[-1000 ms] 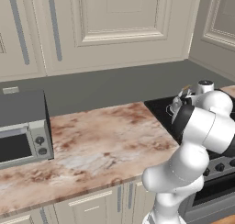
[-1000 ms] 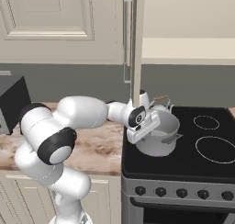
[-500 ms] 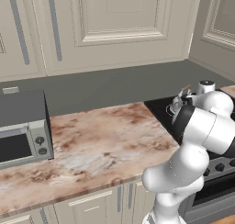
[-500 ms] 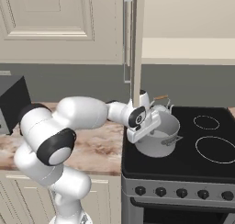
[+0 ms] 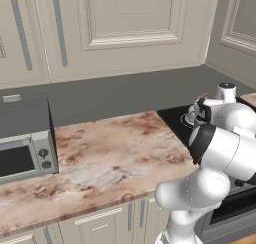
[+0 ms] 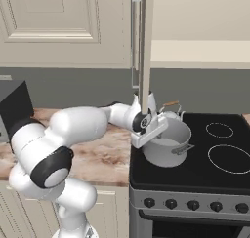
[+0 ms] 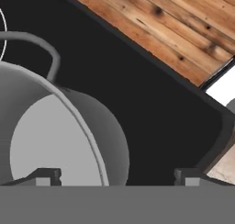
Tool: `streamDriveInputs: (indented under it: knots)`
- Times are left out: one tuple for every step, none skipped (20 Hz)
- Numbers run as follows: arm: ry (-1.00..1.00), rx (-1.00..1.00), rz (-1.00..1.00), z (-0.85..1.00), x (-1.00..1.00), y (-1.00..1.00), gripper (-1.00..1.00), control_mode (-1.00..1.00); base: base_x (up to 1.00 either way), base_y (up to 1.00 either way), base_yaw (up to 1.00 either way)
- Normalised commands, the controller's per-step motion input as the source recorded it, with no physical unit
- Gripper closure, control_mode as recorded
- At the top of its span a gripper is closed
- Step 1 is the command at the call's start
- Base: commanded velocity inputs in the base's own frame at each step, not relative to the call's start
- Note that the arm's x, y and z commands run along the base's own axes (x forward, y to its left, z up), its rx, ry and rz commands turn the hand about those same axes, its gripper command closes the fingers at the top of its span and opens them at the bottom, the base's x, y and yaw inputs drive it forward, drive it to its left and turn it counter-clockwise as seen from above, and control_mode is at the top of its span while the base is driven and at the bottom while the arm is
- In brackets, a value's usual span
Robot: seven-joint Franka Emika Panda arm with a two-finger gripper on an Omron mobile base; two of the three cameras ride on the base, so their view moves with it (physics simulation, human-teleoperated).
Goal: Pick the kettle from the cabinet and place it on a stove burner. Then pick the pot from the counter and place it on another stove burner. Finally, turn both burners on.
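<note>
The grey pot (image 6: 171,145) stands on the front left burner of the black stove (image 6: 215,176). Just behind it sits the small silvery kettle (image 6: 169,115) with its brown-topped handle. My gripper (image 6: 149,134) is at the pot's left rim. In the hand view the gripper (image 7: 115,177) is open, its fingertips (image 7: 43,177) wide apart. One is over the pot's inside and the other outside the wall. The pot (image 7: 46,136) rim runs between them without touching either, and a loop handle (image 7: 43,46) shows farther along. In the left base view my arm covers the pot.
Two free burners (image 6: 228,159) lie on the stove's right half, with knobs (image 6: 195,205) along its front. An open cabinet door (image 6: 144,42) hangs edge-on above my hand, beside the cabinet (image 6: 200,54) recess. A microwave (image 5: 22,143) stands at the left of the counter (image 5: 110,158).
The jaws have spread wide and let go of the pot's rim. The pot stays on the burner and the arm has moved, its elbow now lower.
</note>
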Motion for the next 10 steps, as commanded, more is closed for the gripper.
streamDriveInputs:
  knots:
    - [0.0,0.0,0.0,0.06,-0.19,0.33,-1.0,-1.0,0.0,0.0,0.0]
    - [0.0,0.0,0.0,0.06,-0.2,0.32,-1.0,-1.0,0.0,0.0,0.0]
    - [0.0,0.0,0.0,0.1,-0.24,0.32,-1.0,-1.0,0.0,0.0,0.0]
    - [0.0,0.0,0.0,0.07,-0.25,0.29,-1.0,-1.0,0.0,0.0,0.0]
    - [0.0,0.0,0.0,0.06,-0.26,0.31,-1.0,-1.0,0.0,0.0,0.0]
    - [0.0,0.0,0.0,0.04,-0.28,0.28,-1.0,-1.0,0.0,0.0,0.0]
    - [0.0,0.0,0.0,0.08,-0.32,0.29,-1.0,-1.0,0.0,0.0,0.0]
    - [-0.02,0.0,0.0,0.1,-0.34,0.25,-1.0,-1.0,0.0,0.0,0.0]
    - [-0.02,0.0,0.0,0.15,-0.36,0.26,-1.0,-1.0,0.0,0.0,0.0]
    - [-0.02,0.0,0.0,0.18,-0.39,0.2,-1.0,-1.0,0.0,0.0,0.0]
